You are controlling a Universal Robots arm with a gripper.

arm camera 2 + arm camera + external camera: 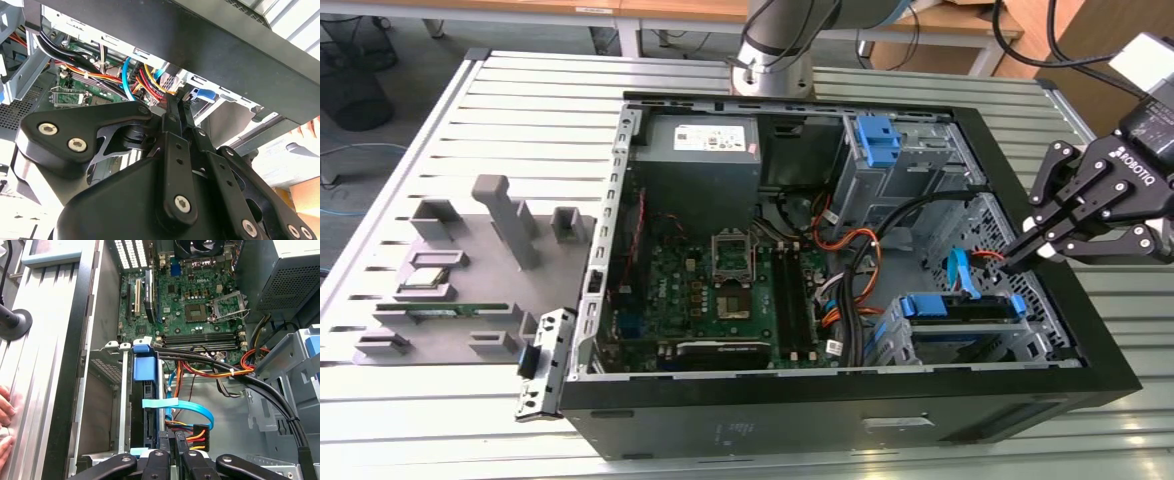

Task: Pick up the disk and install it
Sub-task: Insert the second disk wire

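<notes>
Black pincer (pixel 1017 252) pressed together beside blue-railed black disk (pixel 963 306) seated in its cage; nearby blue ribbon cable (pixel 192 410) at risk of snagging.

A robotics lab or test workshop. An open computer case (pixel 854 390) lies on a slotted metal table (pixel 534 110), grey part fixtures (pixel 494 230) at its nine o'clock, wooden desks (pixel 680 10) at twelve o'clock behind

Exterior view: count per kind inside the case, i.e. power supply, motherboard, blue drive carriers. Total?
power-supply box: 1
motherboard: 1
blue drive carriers: 2, namely the bare bracket in the upper cage and the disk in the lower bay
Total: 4
</notes>
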